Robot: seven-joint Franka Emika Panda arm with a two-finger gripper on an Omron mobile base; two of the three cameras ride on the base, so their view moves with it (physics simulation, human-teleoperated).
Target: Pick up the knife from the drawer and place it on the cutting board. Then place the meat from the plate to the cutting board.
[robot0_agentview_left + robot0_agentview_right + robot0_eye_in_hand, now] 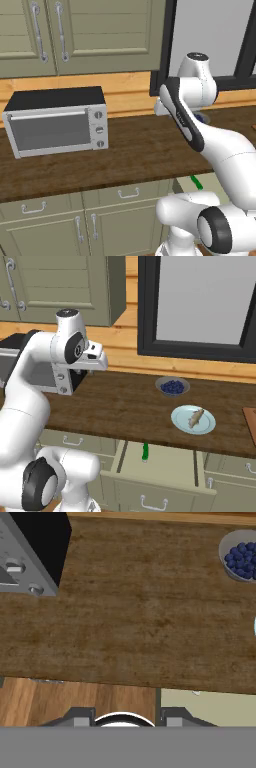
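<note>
The knife (145,452) lies in the open drawer (165,465), near its back edge, left of middle, with its green handle toward the counter; the blade is too small to make out. It looks light, stiff and slim, and the handle seems the safest place to pinch, across its width, since the blade would be thin and slippery. The drawer's side walls stand well apart from it, so a reach from above looks free.

On the counter (125,406), near its front edge and right of the drawer's middle, sits the plate (182,423) with the meat (196,417) on it, a small strip, probably soft. The board (250,421) shows at the counter's right end. Farther back stands the bowl (239,558) of berries. The microwave (55,120) sits toward the left.

The gripper (125,722) hangs high over the counter's front edge, its fingers apart and empty
</note>
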